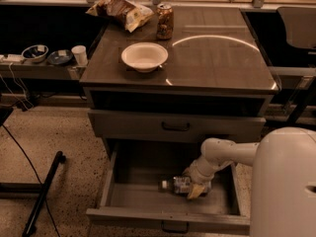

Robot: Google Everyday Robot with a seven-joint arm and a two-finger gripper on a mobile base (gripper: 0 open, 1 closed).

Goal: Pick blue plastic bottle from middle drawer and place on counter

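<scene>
hand [194, 188] is down inside the open middle drawer [163, 215], at the base end of the blue plastic bottle [174, 185], which lies on its side on the drawer floor with its cap pointing left; can't tell if it's clamped or released, and the worktop [222, 58] carries bowl [144, 56], can [165, 21] and snack bag [121, 11].

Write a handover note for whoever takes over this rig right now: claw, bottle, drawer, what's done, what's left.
Claw: down inside the open middle drawer, at one end of the blue plastic bottle; grip not confirmed.
Bottle: lying on its side on the drawer floor, white cap away from the claw.
Done: drawer open, arm reached in.
Left: secure the bottle, lift it out, set it on the counter.
</scene>
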